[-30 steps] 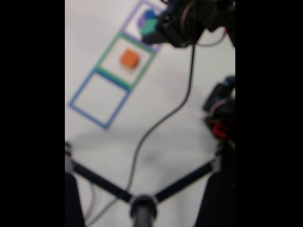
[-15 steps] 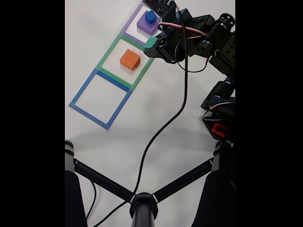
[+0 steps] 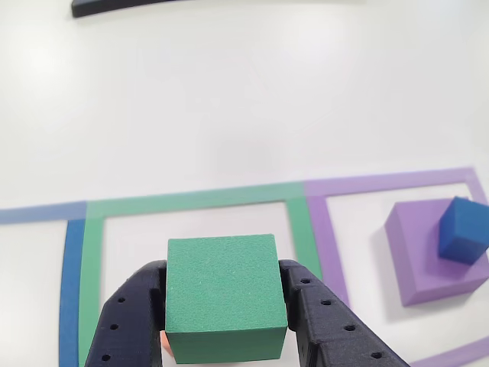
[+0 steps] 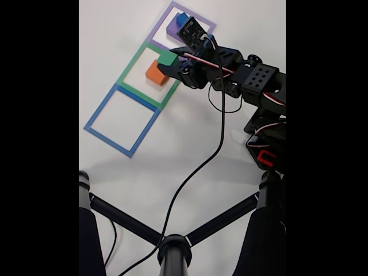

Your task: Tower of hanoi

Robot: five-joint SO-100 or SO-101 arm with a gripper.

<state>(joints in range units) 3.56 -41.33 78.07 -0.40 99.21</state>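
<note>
My gripper [image 3: 224, 306] is shut on a green cube [image 3: 223, 294], held between its dark fingers [image 3: 321, 321] above the green taped square [image 3: 191, 200]. In the fixed view the green cube [image 4: 167, 58] hangs just above the orange block [image 4: 155, 75] inside the green square [image 4: 129, 72], with the gripper [image 4: 169, 62] around it. A sliver of orange shows under the cube in the other view. In the purple square [image 3: 382, 183] a purple block [image 3: 420, 252] carries a small blue cube [image 3: 462, 229]; the fixed view has the purple block [image 4: 172, 27] partly hidden by the arm. The blue square [image 4: 122, 119] holds nothing.
The arm [image 4: 253, 80] reaches in from the right of the fixed view, trailing a black cable [image 4: 213, 149] across the white table. A black tripod-like stand [image 4: 172, 247] fills the bottom. A dark strip [image 3: 191, 6] lies at the far table edge in the other view.
The gripper has carried the green cube leftward from the edge of the purple square to above the orange block in the green square.
</note>
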